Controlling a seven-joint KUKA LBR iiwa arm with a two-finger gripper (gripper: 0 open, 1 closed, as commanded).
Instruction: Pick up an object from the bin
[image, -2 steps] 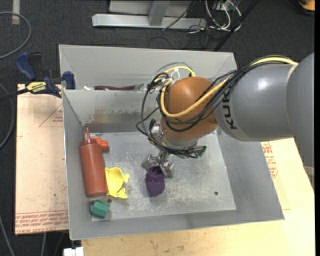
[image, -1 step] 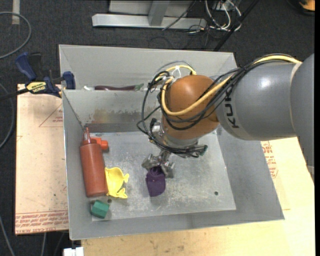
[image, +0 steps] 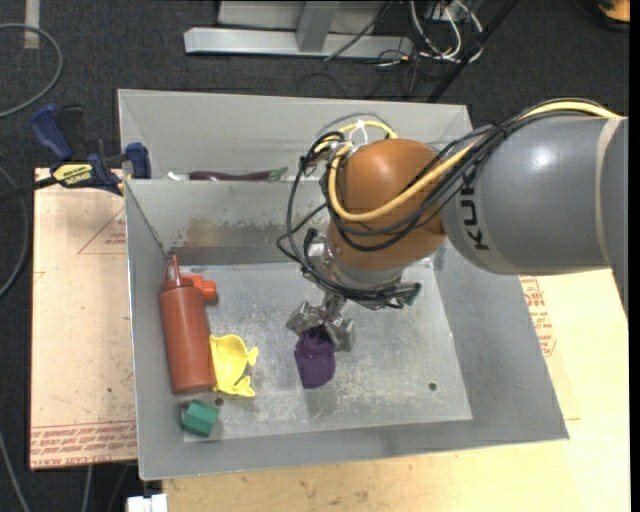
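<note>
purple lump (image: 316, 365) at centre of bin (image: 425, 350), top end between half-open fingers of gripper (image: 322, 328)

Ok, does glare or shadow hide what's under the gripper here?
Camera view: soft highlights on the grey arm and its orange cover, none on the bin floor; the dark purple thing at the gripper stands out clearly against the evenly lit floor.

Robotics lab: KUKA arm (image: 545, 195), grey bin (image: 400, 392), floor cables (image: 441, 40).
</note>
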